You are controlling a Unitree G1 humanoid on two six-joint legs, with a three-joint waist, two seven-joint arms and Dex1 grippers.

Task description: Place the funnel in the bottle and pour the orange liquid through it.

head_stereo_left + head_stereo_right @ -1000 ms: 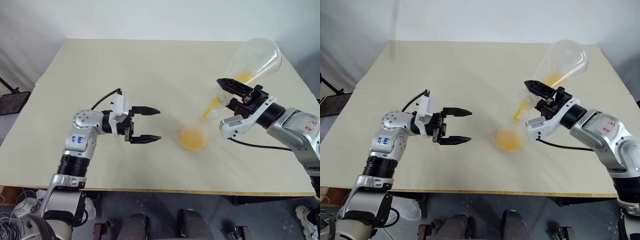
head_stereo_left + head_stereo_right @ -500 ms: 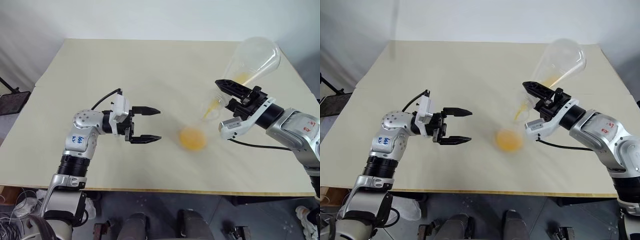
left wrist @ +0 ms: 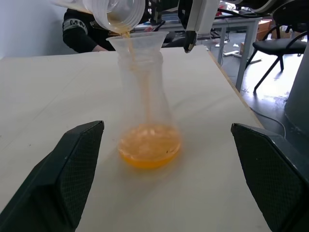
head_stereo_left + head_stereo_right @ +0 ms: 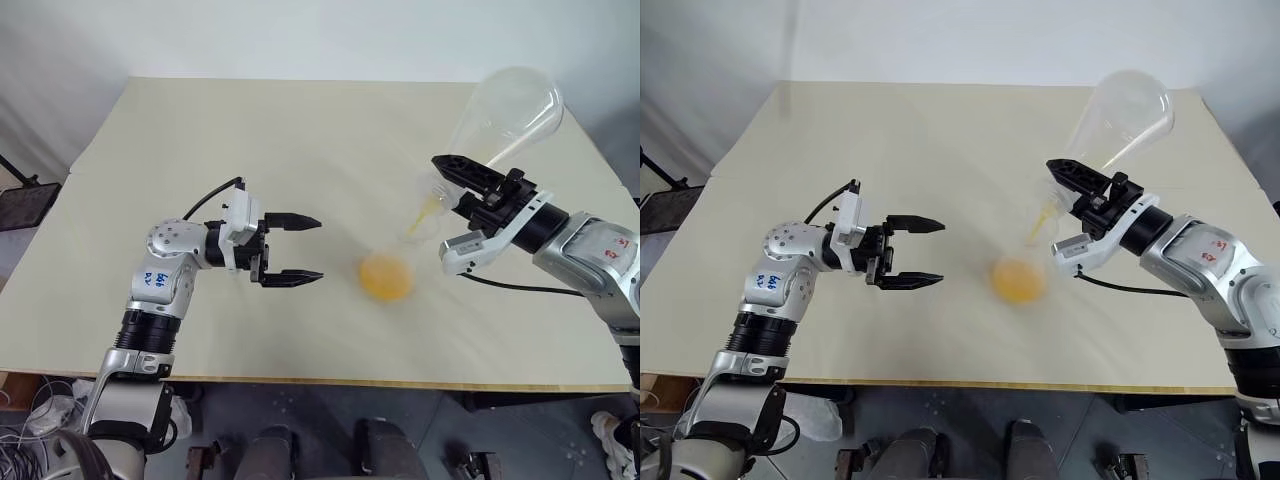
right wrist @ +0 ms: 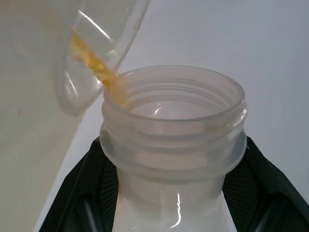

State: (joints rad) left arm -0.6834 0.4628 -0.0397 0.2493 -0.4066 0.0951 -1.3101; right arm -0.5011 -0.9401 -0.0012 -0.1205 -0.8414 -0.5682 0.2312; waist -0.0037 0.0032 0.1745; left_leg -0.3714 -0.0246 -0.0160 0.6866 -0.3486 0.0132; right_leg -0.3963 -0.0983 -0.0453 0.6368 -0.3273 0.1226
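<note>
The bottle (image 3: 147, 111), a clear conical flask, stands upright on the beige table at centre right. The funnel (image 3: 137, 41) sits in its neck. A pool of orange liquid (image 4: 386, 277) lies in its base. My right gripper (image 4: 443, 205) is shut on the neck of a second clear flask (image 4: 512, 108), tipped with its base up and its mouth (image 5: 174, 104) over the funnel. A thin orange stream (image 4: 428, 208) runs from it into the funnel. My left gripper (image 4: 318, 248) is open and level, a short way left of the bottle, touching nothing.
The table's front edge (image 4: 330, 382) runs just below both arms, and its right edge (image 3: 227, 72) lies well to the right of the bottle. Beyond that edge stand a desk and a black chair (image 3: 285, 38).
The orange pool inside the tipped flask has drained away to a thin trickle. The flask is tilted a little steeper. The left arm has not moved.
</note>
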